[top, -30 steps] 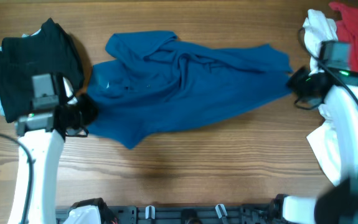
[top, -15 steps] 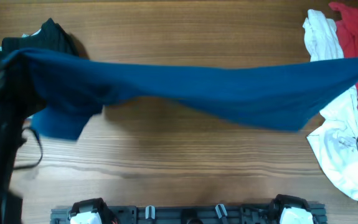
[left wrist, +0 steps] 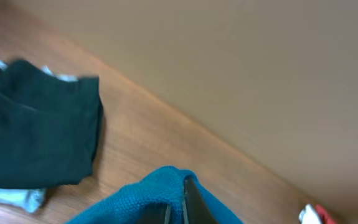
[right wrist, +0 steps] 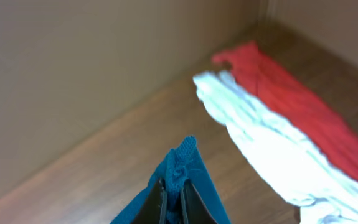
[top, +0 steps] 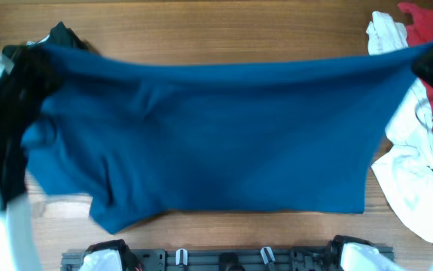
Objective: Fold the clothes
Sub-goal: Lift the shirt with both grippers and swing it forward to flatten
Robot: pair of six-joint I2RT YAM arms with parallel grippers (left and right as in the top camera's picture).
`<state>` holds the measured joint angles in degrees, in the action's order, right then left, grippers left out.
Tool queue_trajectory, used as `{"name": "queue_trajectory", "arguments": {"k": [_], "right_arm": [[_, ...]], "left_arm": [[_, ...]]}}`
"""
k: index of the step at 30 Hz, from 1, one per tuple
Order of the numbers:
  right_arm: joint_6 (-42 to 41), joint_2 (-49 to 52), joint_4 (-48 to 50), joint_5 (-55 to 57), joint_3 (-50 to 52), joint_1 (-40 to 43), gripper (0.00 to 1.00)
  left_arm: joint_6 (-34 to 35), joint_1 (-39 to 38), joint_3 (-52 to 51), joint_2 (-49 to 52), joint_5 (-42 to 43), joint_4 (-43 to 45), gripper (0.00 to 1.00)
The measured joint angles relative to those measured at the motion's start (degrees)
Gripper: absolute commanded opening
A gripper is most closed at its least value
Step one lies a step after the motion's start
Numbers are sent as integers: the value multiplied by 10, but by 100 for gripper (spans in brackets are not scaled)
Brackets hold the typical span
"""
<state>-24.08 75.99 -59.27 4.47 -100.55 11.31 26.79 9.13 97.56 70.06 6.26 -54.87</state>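
The royal-blue shirt [top: 224, 139] hangs spread wide across the overhead view, lifted above the table and stretched between both arms. My left gripper [top: 22, 54] is shut on its upper left edge; in the left wrist view the blue cloth [left wrist: 147, 199] is pinched between the dark fingers [left wrist: 194, 202]. My right gripper [top: 432, 51] is shut on the upper right edge; in the right wrist view blue cloth [right wrist: 185, 163] bunches between the fingers [right wrist: 196, 202]. A black garment [top: 59, 36] lies at the back left, also in the left wrist view [left wrist: 35, 140].
A white garment [top: 412, 181] and a red garment [top: 427, 22] lie at the right; both show in the right wrist view, white [right wrist: 272, 149] and red [right wrist: 291, 99]. A pale-blue piece [left wrist: 17, 198] peeks from under the black one. Arm bases [top: 224, 257] line the front edge.
Both grippers took hold of the crumpled blue shirt, lifted it off the table and pulled it apart. It now hangs slightly narrower but taller toward the camera than half a second ago.
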Motion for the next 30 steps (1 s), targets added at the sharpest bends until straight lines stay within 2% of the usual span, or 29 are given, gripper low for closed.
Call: {"name": "queue_trajectory", "arguments": {"k": [1,2,5,9,12,17,22,26,30], "right_arm": [[2,51,32,-14,0,0,4],[2,78,55,-23,0,0,4],[-5,146,149,-63,1,0,4],[-62,192,242,-109,0,-1,4],[-90,193,258,-127,-43,-1,4],[-86,185,224,-129,-173,-1,4],[-54,155,125,-111,-221,-1,4],[-19,159,-27,-73,-223,-1,4],[7,197,-148,-11,-214,-1,4]], "left_arm": [[0,-1,0,28,7,14,4],[0,-3,-1,89,19,46,4],[0,-11,-4,172,43,157,4],[7,-19,-4,259,94,294,4],[14,-20,29,268,113,318,4],[10,-20,210,263,123,310,4],[-6,-20,305,220,126,213,4],[-17,-21,319,210,128,47,4],[-54,-45,317,272,130,-160,4]]}}
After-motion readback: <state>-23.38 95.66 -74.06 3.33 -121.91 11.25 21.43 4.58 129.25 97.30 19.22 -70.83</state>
